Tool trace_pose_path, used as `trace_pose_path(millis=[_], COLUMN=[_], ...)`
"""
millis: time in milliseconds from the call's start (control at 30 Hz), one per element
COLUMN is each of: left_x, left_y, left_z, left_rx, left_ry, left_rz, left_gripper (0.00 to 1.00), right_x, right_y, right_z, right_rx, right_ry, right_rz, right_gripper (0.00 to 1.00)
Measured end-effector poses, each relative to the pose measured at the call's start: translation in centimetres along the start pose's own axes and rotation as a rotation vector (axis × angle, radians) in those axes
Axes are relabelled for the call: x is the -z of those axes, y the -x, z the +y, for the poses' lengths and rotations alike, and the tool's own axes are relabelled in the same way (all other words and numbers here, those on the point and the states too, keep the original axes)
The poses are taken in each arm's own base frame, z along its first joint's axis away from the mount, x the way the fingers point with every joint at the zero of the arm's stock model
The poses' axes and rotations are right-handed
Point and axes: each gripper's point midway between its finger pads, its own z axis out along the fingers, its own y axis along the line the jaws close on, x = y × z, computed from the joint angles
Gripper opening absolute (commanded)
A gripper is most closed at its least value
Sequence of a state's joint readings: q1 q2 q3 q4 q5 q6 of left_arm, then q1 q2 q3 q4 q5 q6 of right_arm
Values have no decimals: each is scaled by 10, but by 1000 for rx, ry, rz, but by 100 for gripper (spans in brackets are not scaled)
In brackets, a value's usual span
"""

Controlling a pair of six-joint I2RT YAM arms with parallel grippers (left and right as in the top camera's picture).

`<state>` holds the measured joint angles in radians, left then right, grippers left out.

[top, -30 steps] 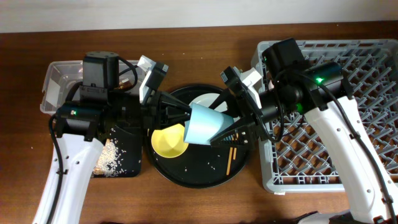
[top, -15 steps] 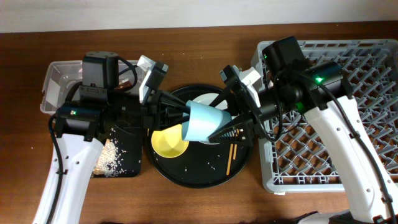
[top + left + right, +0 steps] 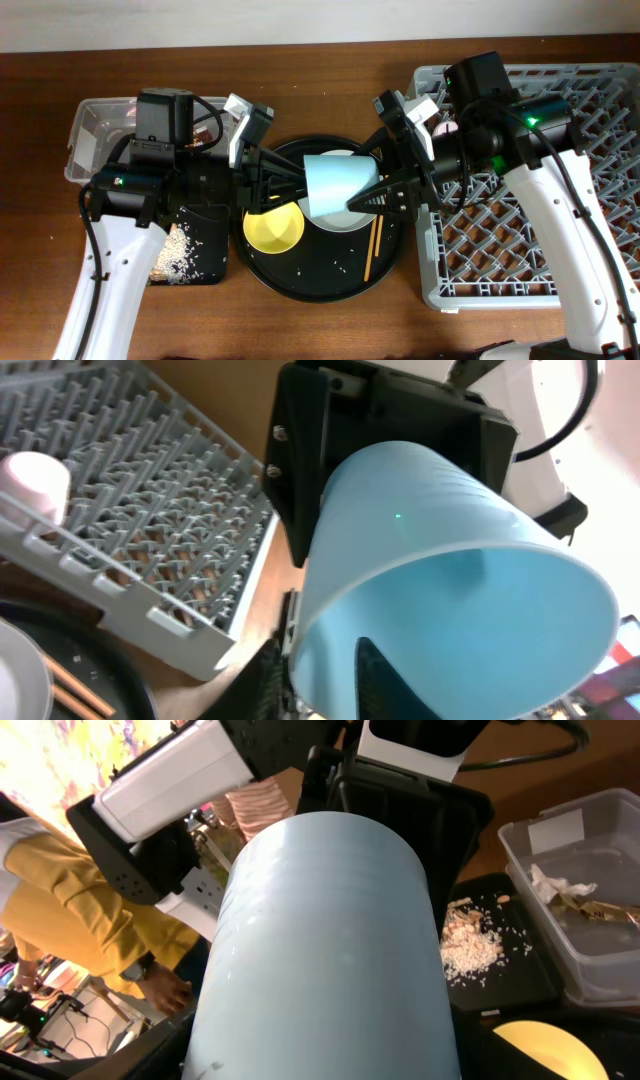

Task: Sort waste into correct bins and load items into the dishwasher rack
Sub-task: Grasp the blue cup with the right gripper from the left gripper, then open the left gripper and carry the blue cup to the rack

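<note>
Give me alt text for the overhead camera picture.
The right hand holds a pale blue cup sideways over a round black tray, the left hand at its mouth. A yellow bowl and chopsticks lie on the tray.

Left arm (image 3: 130, 190), right arm (image 3: 545, 170), blue cup (image 3: 338, 188) over round tray (image 3: 320, 278); rack (image 3: 475, 262) holding a pink cup.

Blue cup (image 3: 338, 187) sideways over plate (image 3: 333, 156)

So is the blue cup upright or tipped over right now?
On its side. The blue cup lies sideways over the round tray, mouth toward the left arm; the left wrist view looks into it.
</note>
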<state>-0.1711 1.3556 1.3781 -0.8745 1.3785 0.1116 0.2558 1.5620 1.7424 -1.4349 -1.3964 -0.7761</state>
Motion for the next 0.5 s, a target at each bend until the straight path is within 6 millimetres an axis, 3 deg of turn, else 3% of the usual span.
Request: trace_pose_path(millis=[67,333,500], left_x=[0,0,2], left_y=[-1,-2,-2], left_z=[4,15,20], left_rx=[0,-1,0], left_ry=[22,85,118], left_rz=[3,10,12], left_gripper=[45,50,51], right_x=[0,5,29], right_y=[-2,-8,-13], right_z=[-2,-14,-34], right_rx=[-4,-30,-132], right_ry=[-9,-68,-182], right_rz=[9,42,42], right_gripper=[69,68,68])
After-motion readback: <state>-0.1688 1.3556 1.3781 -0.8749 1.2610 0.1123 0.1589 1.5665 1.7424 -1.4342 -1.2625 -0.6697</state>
